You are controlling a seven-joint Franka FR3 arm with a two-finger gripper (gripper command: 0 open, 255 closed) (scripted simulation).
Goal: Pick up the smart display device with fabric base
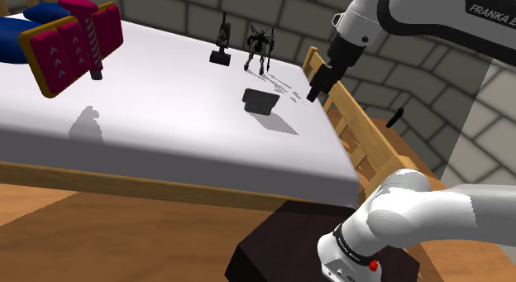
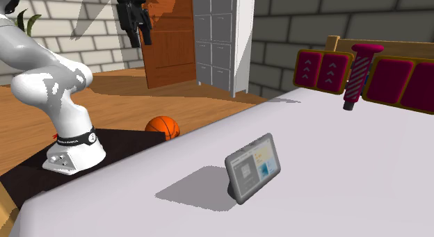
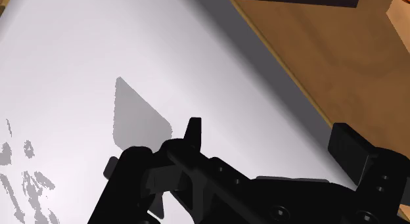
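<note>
Closest to me in the shoulder view is the dark stand point(image 1: 277, 239) at lower right, with the arm's base joint on it. Just past it runs the wooden rail of the bed point(image 1: 165, 148), whose white sheet takes up the middle of the frame.

The gripper point(image 1: 314, 92) hangs in the air at upper right, over the bed's edge and well above the sheet. In the wrist view its fingers point(image 3: 358, 154) stand apart with nothing between them, so I read it as open and empty.

The display point(image 1: 261, 101) sits on the sheet, down and to the left of the gripper in the shoulder view, near but clearly apart. I see its dark back from here. The second exterior view shows its tilted screen point(image 2: 254, 167), so the screen faces away from the stand. Its long axis runs roughly left to right across the shoulder view, about parallel to the near rail.

I judge the next move to be a descent toward frame left, with the fingers turned to span the thin depth, not the long width.

Farther off stand two small dark figures point(image 1: 257, 47), and at upper left red and blue cushions point(image 1: 70, 40).
</note>
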